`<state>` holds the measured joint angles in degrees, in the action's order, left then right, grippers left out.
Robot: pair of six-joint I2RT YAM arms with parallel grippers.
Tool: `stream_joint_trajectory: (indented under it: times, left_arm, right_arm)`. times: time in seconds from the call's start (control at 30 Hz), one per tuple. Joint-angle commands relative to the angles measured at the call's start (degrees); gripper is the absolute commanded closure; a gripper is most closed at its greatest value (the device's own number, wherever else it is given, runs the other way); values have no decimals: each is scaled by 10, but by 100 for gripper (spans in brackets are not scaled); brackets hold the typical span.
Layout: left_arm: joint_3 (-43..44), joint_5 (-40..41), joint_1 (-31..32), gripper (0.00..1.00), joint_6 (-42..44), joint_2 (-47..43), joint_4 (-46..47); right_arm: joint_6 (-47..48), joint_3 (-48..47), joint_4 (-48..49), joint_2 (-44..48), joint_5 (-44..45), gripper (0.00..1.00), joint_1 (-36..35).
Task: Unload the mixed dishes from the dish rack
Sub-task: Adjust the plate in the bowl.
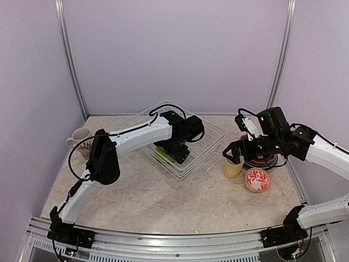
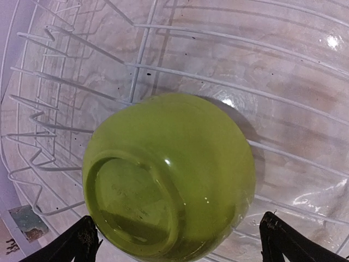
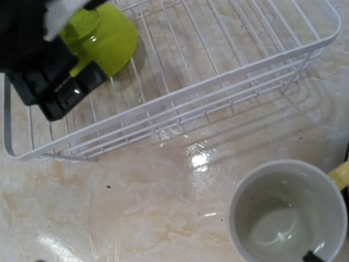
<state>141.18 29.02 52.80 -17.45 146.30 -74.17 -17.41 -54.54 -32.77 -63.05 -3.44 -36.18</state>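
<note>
Now top view: lime bowl [image 1: 166, 154] sits in dish rack [image 1: 210, 143]; yellow cup [image 1: 233, 168] stands on desk [image 1: 163, 202].
Left wrist: left jaws wide open, straddling the bowl without touching; bowl tilted, foot ring up.
Handling: probably light, rigid, glazed-slick, chippable; pinch across the wall, below the foot ring.
Right wrist: right jaws spread above cup, empty.

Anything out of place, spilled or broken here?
Nothing much: the lime green bowl lies upside down, tilted, in the dish rack, which is normal for draining. No spill or breakage shows.
</note>
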Motion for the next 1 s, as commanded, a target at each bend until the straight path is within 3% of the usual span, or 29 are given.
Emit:
stream_joint_trajectory:
  times: [0.0, 0.37, 0.63, 0.97]
  left_arm:
    - [4, 59, 7, 1, 36, 40, 2]
    - [-14, 94, 7, 1, 66, 39, 43]
    - [-67, -61, -7, 1, -5, -91, 71]
    - [-201, -207, -34, 1, -57, -278, 144]
  right_arm:
    - [-4, 6, 14, -3, -11, 0, 5]
    - [-7, 4, 18, -9, -18, 0, 4]
    - [-13, -32, 15, -37, 2, 0, 4]
    - [-10, -153, 23, -167, 30, 0, -4]
